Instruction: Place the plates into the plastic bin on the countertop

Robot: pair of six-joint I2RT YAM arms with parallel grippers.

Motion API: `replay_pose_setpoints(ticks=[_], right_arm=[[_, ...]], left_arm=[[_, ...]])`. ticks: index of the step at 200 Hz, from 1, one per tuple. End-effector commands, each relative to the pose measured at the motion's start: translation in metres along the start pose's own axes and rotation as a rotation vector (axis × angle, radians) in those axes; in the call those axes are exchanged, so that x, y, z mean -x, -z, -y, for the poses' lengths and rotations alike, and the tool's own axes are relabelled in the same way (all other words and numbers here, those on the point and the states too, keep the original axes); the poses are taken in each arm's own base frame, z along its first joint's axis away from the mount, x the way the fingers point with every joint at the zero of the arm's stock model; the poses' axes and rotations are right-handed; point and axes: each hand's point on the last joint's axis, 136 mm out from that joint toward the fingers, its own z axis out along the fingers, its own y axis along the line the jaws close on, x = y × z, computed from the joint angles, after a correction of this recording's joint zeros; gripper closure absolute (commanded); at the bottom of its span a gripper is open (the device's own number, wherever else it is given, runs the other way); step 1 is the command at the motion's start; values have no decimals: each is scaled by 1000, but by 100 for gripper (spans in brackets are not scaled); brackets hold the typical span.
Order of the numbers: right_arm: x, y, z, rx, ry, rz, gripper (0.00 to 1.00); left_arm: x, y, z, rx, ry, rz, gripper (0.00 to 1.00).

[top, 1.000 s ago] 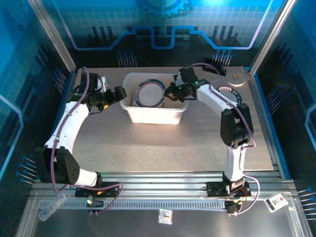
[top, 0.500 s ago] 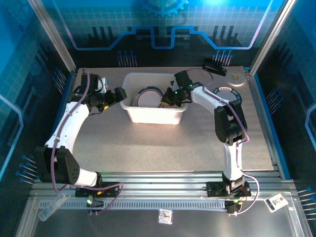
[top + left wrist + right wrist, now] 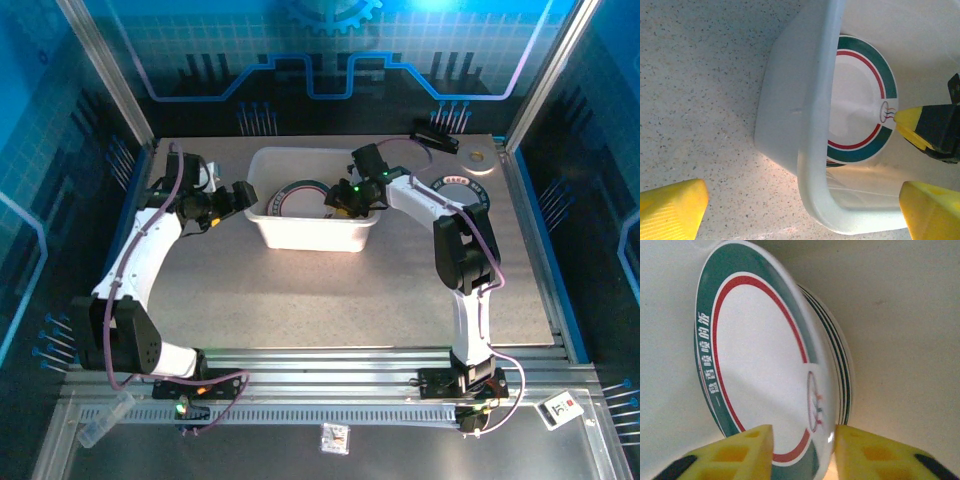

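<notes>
The plastic bin (image 3: 315, 235) stands at the middle back of the countertop (image 3: 300, 300). Inside it a white plate (image 3: 295, 195) with a green and red rim lies on top of other plates (image 3: 841, 365). My right gripper (image 3: 338, 203) reaches down into the bin. Its yellow fingers are open and straddle the top plate's (image 3: 755, 355) near rim with slack. My left gripper (image 3: 245, 192) hangs wide open at the bin's left end, its fingers on either side of the bin's rounded corner (image 3: 815, 150) and apart from it. One more plate (image 3: 455, 183) lies on the countertop right of the bin.
A small tan ring disc (image 3: 479, 157) and a black object (image 3: 435, 138) lie at the back right corner. Metal frame posts and blue walls close in the countertop. In the left wrist view, bare speckled surface (image 3: 700, 90) lies left of the bin.
The right gripper has gone down into the bin with the plate, which went from tilted up to lying on the stack. Its jaws have parted. The left arm has barely moved.
</notes>
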Motion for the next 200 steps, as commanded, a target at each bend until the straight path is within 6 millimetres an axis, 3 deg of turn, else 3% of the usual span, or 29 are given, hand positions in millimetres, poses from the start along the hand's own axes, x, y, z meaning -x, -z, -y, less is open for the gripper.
replay_pose_setpoints(ticks=[1, 81, 127, 145, 177, 200], right_arm=[[0, 24, -26, 26, 43, 47, 56], [8, 79, -68, 88, 132, 159, 29], [9, 124, -70, 55, 175, 227, 25], [12, 152, -71, 58, 199, 279, 23], [23, 210, -41, 42, 140, 381, 22], [31, 241, 13, 28, 7, 450, 23]], left_arm=[[-2, 10, -2, 4, -8, 19, 1], [-5, 18, 1, -8, -9, 30, 1], [-8, 17, 2, -20, -1, 21, 1], [-7, 18, 3, -21, -1, 23, 1], [-3, 19, 5, -25, -2, 34, 1], [1, 16, 6, -32, 11, 41, 1]])
